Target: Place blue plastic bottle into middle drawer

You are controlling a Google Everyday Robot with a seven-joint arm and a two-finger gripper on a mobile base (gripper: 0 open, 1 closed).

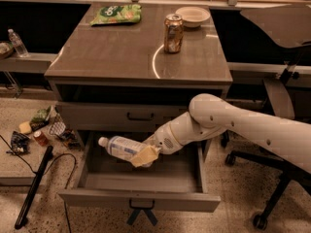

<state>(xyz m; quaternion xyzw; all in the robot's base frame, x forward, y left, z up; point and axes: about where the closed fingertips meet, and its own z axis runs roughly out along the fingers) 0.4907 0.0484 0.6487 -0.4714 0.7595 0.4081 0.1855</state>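
The blue plastic bottle (120, 147) is clear with a white cap at its left end and a pale label. It lies nearly level, held just above the floor of the open middle drawer (141, 199), which is pulled out and has crossed blue tape on its front handle. My gripper (145, 154) is shut on the bottle's right end, inside the drawer's opening, with my white arm (233, 125) reaching in from the right.
A soda can (173, 33), a white bowl (193, 15) and a green chip bag (116, 14) sit on the cabinet top (112, 52). The closed upper drawer (121, 116) is above. Litter and a black cable lie on the floor at left. A chair base stands at right.
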